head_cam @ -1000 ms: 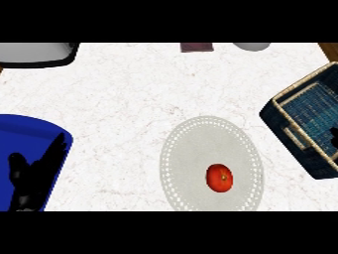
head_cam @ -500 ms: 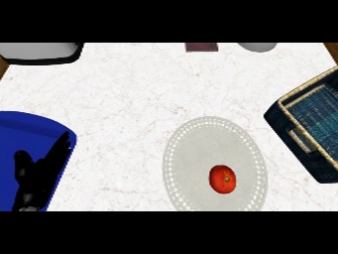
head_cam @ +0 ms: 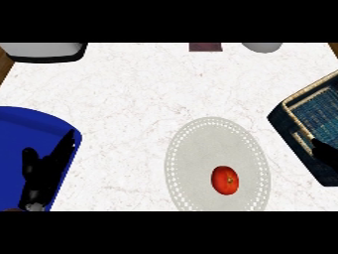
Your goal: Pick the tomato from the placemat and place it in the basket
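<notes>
A red tomato (head_cam: pixel 225 180) lies on the near part of a round white placemat (head_cam: pixel 215 144) in the head view. The dark blue basket (head_cam: pixel 319 118) with a tan rim stands at the right edge. My right hand (head_cam: pixel 337 162) shows at the lower right, over the basket's near corner, fingers straight, well right of the tomato. My left hand (head_cam: pixel 45 171) rests open at the lower left over a blue tray, fingers pointing up.
A blue tray (head_cam: pixel 10 144) fills the lower left. At the far edge stand a white appliance (head_cam: pixel 43 50), a small dark object (head_cam: pixel 206 47) and a pale cup (head_cam: pixel 262 47). Wood floor shows past both far corners.
The view has shifted a little, so everything sits slightly to the right. My right hand has moved further into view from the right edge.
</notes>
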Controlling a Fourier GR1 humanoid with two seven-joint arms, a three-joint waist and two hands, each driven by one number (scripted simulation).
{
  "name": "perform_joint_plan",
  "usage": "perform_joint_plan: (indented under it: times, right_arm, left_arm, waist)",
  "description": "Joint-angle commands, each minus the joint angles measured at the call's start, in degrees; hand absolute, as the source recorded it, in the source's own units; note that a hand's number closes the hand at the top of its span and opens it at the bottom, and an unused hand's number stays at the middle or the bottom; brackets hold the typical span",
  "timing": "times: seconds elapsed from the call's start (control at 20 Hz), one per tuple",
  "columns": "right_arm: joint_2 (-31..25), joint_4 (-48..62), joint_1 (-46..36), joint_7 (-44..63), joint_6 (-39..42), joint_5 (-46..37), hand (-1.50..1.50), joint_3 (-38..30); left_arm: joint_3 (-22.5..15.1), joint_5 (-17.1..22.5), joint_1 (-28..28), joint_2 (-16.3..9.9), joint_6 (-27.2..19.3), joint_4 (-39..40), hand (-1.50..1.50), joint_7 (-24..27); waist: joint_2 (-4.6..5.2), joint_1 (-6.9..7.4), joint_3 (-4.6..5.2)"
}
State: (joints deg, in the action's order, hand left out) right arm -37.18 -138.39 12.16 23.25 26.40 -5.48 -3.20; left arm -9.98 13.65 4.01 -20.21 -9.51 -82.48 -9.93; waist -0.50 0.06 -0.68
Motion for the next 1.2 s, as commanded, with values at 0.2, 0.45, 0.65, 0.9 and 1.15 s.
perform_joint_plan:
  times: [0.2,0.45,0.65,0.9,1.15]
  right_arm:
    - [4.5,10.8,-2.6,-5.3,-2.3,-16.2,-1.50,11.0]
    - [8.7,11.3,-0.7,-6.0,-5.7,-22.8,-1.50,17.3]
    - [10.1,18.3,-4.3,-9.0,-6.8,-24.4,-1.50,17.6]
    - [12.5,23.1,-2.4,-13.7,-11.6,-29.8,-1.50,20.2]
    - [17.2,23.4,-2.9,-10.6,-14.0,-34.4,-1.50,25.1]
  left_arm:
    - [-0.5,-0.1,2.6,0.2,2.0,3.6,0.00,-2.2]
    - [0.6,0.1,4.0,-0.3,2.2,1.7,0.00,-3.2]
    - [-0.7,-1.3,4.0,1.9,0.4,0.9,0.00,-4.3]
    - [-0.3,-1.7,4.7,2.1,2.1,2.3,0.00,-2.0]
    - [2.5,-0.6,2.8,0.1,3.1,1.4,0.00,-5.5]
  waist:
    - [0.68,0.74,0.62]
    - [0.47,0.27,0.63]
    - [0.56,0.44,0.63]
    - [0.55,0.10,0.63]
    - [0.48,-0.07,0.67]
